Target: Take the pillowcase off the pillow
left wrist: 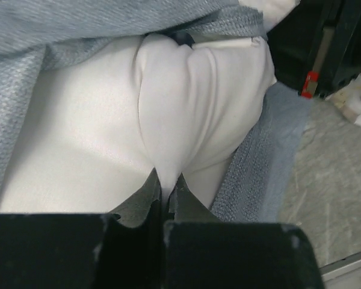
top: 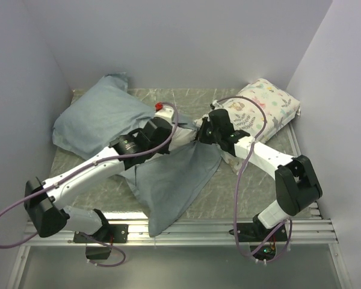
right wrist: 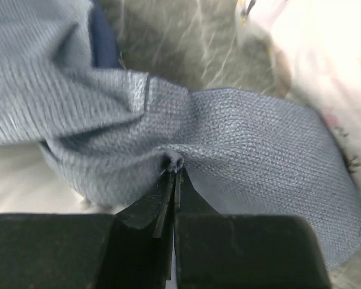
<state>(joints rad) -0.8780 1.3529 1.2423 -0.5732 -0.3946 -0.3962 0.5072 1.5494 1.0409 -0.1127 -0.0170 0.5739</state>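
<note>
Grey-blue woven cloth fills most of the view: the pillowcase (top: pixel 108 114) sprawls across the bench (top: pixel 186 96), paler inner side up. It looks plump at the back left, as if the pillow fills it there, and runs limp and flat toward the near edge. My left gripper (left wrist: pixel 165 188) is closed tight on the pillow (left wrist: pixel 96 132), pinching a small ridge of its smooth white cover where it shows through what looks like the case's open end. Creases fan upward from the pinch. My right gripper (right wrist: pixel 173 171) is likewise closed, holding a gathered fold of the pillowcase. The coarse, ribbed weave puckers around the tips, with a sliver of darker navy behind. The two grips sit close together mid-bench. I judge both things light and soft. The case is floppy and will drape, bunch and drag rather than slip off cleanly, but its rough weave should hold well in a pinch. The hem at the open end seems the best place to take it. The pillow is plump and springy, and its sleek cover looks slippery, so a thin pinch could slide free under a hard pull. A corner or seam would be surer. A smaller floral pillow (top: pixel 266 107), cream with leaves, lies at the back right, beside my right arm.
</note>
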